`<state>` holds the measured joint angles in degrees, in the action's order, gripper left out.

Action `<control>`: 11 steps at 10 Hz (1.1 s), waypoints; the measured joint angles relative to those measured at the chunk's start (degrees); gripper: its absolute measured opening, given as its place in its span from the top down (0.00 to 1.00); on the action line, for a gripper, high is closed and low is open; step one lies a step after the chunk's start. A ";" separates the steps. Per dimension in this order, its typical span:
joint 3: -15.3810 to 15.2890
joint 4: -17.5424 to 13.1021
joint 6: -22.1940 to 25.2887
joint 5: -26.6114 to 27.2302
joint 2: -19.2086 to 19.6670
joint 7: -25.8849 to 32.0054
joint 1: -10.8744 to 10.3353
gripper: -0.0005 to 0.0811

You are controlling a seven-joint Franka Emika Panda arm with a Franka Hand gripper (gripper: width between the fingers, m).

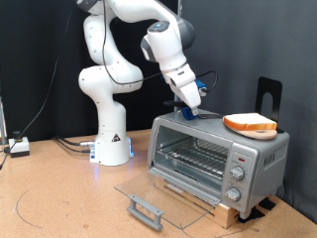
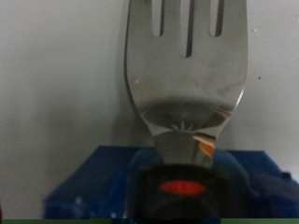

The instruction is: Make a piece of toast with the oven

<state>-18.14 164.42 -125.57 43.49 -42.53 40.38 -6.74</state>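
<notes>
The oven (image 1: pixel 216 159) stands on a slatted wooden base (image 1: pixel 236 209) at the exterior view's right, its glass door (image 1: pixel 158 194) dropped fully open and lying flat toward the exterior view's lower left. The wire rack (image 1: pixel 190 156) inside shows bare. Knobs (image 1: pixel 237 177) run down the right front panel.

The piece of toast (image 1: pixel 250 123) sits on a round wooden plate (image 1: pixel 260 133) on the oven's roof, toward the exterior view's right end of the top.

The white arm (image 1: pixel 111 69) reaches down from the exterior view's upper left. The gripper (image 1: pixel 192 106) hangs just above the left part of the oven's roof, near the toast but apart from it. A blue object (image 1: pixel 203 114) lies at its tip.

The wrist view is filled by a metal slotted spatula, blade pointing away from the camera, its handle seated in a blue holder (image 2: pixel 154 182) close to the lens. The fingers themselves are not distinguishable in either view, so whether the tool is clamped or released cannot be told.
</notes>
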 joint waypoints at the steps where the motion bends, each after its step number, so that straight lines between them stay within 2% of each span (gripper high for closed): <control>1: -0.54 0.01 -0.87 0.41 0.84 -0.01 0.00 0.00; 6: -1.33 -0.12 -1.64 2.58 2.27 0.14 -0.01 0.03; 7: -1.34 -0.16 -1.64 2.95 2.27 0.24 -0.01 0.25; 8: -1.35 -0.24 -1.70 3.30 2.26 0.36 -0.01 0.25; 9: -1.35 -0.24 -1.82 3.61 2.26 0.40 -0.01 0.42; 11: -2.07 -0.14 -5.06 5.15 2.26 0.64 -0.02 0.41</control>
<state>-20.21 164.28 -130.63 48.64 -40.26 41.02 -6.76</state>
